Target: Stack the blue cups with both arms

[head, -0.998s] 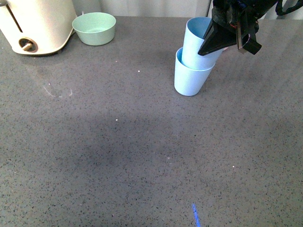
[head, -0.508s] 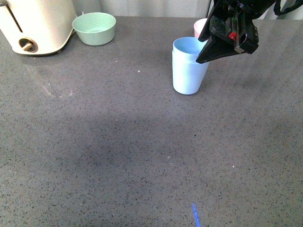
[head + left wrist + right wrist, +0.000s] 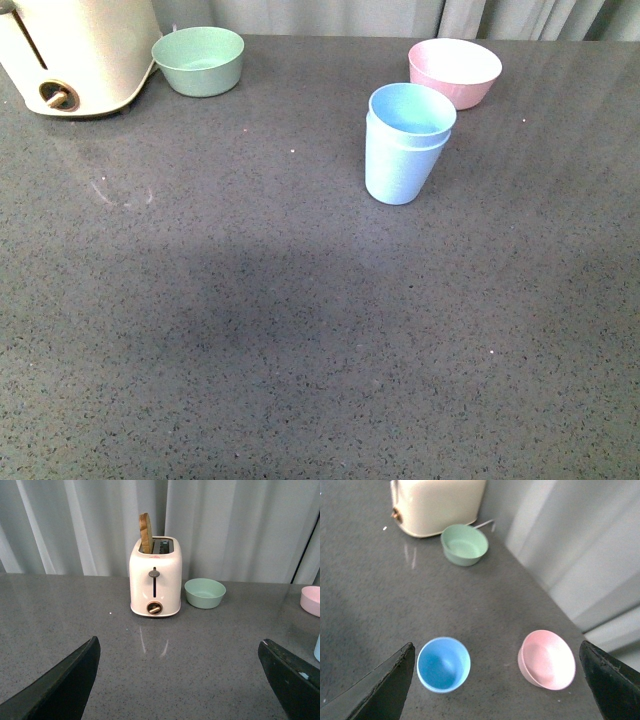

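Observation:
The two blue cups (image 3: 405, 145) stand nested one inside the other, upright on the grey table, right of centre in the front view. From above in the right wrist view they show as one blue rim (image 3: 443, 664). My right gripper (image 3: 497, 680) is open and empty, high above the cups and the pink bowl. My left gripper (image 3: 180, 680) is open and empty, well above bare table, facing the toaster. A sliver of the blue cups (image 3: 317, 648) shows at the edge of the left wrist view. Neither arm shows in the front view.
A pink bowl (image 3: 455, 71) sits just behind the cups, also in the right wrist view (image 3: 547, 659). A pale green bowl (image 3: 198, 60) and a cream toaster (image 3: 75, 50) holding a toast slice (image 3: 145, 533) stand at the back left. Curtains hang behind the table.
The upper cup dropped fully into the lower one. My right gripper let go of it and lifted up out of the front view, uncovering the pink bowl.

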You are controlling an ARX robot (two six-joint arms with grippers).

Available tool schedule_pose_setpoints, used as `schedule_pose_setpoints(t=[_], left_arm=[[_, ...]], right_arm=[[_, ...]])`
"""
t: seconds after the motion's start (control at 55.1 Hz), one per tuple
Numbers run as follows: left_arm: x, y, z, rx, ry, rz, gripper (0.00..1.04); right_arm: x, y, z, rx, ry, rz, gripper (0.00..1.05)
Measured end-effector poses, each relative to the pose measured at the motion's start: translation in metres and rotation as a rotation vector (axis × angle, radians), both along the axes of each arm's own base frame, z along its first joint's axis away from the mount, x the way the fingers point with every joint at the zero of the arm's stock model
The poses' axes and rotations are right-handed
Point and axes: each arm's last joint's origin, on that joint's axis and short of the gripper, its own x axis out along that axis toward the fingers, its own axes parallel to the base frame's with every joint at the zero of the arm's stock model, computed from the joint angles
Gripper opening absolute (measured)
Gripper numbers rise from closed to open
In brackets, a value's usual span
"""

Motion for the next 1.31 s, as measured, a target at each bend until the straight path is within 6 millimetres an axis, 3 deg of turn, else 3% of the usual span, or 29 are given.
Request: schedule_pose_setpoints(t=[0.127, 0.254, 0.327, 0.454, 0.581, 0.853, 1.306], left_arm=[[0.0, 0.0, 0.0, 0.0, 0.0, 0.0, 0.96], [0.0, 0.0, 0.0, 0.0, 0.0, 0.0, 0.96], [0.0, 0.0, 0.0, 0.0, 0.0, 0.0, 0.96], [0.0, 0.0, 0.0, 0.0, 0.0, 0.0, 0.96], [0.0, 0.0, 0.0, 0.0, 0.0, 0.0, 0.96], [0.0, 0.0, 0.0, 0.0, 0.0, 0.0, 0.96], [0.0, 0.0, 0.0, 0.0, 0.0, 0.0, 0.96]], right_arm=[[-0.037, -0.013, -0.006, 0.102, -0.049, -0.113, 0.96], [-0.042, -0.013, -0.008, 0.136, -0.025, -0.137, 0.95], [-0.044, -0.012, -0.016, 0.19, -0.12, -0.392, 0.86], [-0.068, -0.027, -0.04, 0.408, -0.231, -0.755, 0.65], [-0.094, -0.04, -0.058, 0.506, -0.239, -0.806, 0.44], [-0.131, -0.052, -0.096, 0.518, -0.199, -0.806, 0.02], [-0.181, -0.069, -0.13, 0.525, -0.199, -0.812, 0.02]])
